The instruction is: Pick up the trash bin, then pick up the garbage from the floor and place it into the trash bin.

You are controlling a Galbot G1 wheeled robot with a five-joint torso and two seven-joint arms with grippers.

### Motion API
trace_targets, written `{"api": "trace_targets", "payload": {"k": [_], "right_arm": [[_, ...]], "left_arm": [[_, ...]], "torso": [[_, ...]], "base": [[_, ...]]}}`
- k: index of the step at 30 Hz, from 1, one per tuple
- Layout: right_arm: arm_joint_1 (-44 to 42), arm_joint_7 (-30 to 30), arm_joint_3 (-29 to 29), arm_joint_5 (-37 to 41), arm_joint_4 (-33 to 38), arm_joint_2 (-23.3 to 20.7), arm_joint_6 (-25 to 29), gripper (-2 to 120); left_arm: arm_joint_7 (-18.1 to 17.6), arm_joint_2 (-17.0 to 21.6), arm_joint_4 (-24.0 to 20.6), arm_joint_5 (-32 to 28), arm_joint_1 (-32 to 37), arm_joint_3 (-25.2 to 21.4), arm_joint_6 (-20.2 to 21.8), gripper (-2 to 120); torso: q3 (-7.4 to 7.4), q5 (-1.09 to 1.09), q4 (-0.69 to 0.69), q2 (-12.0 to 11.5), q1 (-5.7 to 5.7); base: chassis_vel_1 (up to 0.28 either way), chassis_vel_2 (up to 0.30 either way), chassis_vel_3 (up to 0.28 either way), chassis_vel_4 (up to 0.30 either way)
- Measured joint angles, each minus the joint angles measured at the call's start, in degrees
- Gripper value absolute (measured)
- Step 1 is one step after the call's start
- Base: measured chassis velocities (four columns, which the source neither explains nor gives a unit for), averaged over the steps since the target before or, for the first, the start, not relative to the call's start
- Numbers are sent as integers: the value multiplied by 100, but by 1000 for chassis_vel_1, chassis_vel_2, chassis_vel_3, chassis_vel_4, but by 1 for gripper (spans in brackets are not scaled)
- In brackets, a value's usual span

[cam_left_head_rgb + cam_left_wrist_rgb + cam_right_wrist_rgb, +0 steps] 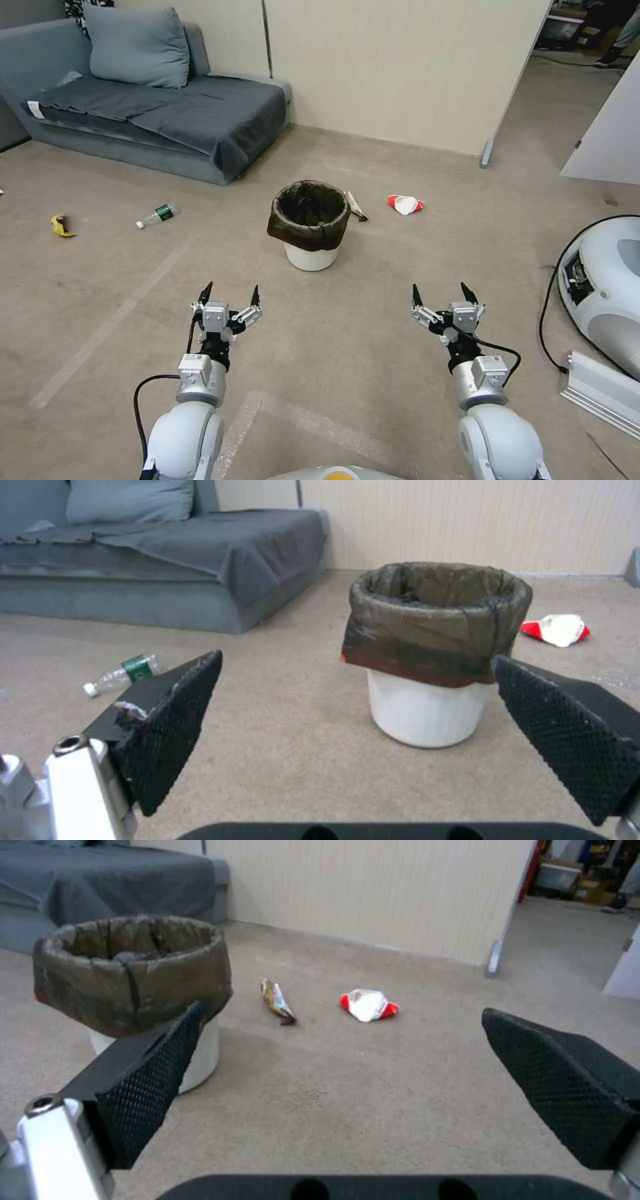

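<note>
Trash bin (311,227), a small round white plastic tub with a dark brown bag liner folded over its rim, is seen standing upright on the beige carpet (373,313) at the centre of the head view, not yet lifted. It is judged to be the first target, since both arms are held low and forward, aimed roughly at either side of it.

The left gripper (231,297) is held at lower left of centre with its jaws spread wide and nothing between them; in its wrist view the bin is framed between the two black textured fingers (170,720), well apart from them. The right gripper (444,297) is held at lower right of centre, likewise spread and empty.

Four pieces of garbage can be counted on the floor:
- One red-and-white crumpled wrapper (405,203), right of the bin.
- One slim brownish wrapper (356,206), just beside the bin's right rim.
- One clear plastic bottle with a green label (156,215), at middle left.
- One yellow banana peel (61,225), at far left.

One grey sofa (160,113) with one grey cushion (137,45) is seen at upper left.
</note>
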Motion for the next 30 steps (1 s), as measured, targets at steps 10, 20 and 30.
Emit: {"api": "trace_targets", "payload": {"k": [10, 20, 30], "right_arm": [[0, 0, 0, 0, 0, 0, 0, 100], [-1049, 321, 430, -116, 494, 332, 465, 100], [-2004, 637, 826, -239, 956, 632, 896, 100]], "left_arm": [[0, 0, 0, 0, 0, 0, 0, 100], [-207, 142, -918, 28, 1248, -344, 614, 100], [-280, 284, -1438, -27, 2027, -534, 933, 100]], "torso": [[0, 0, 0, 0, 0], [-1, 0, 0, 0, 0], [-1, 0, -1, 0, -1]], "base": [[0, 0, 0, 0], [0, 0, 0, 0], [0, 0, 0, 0]]}}
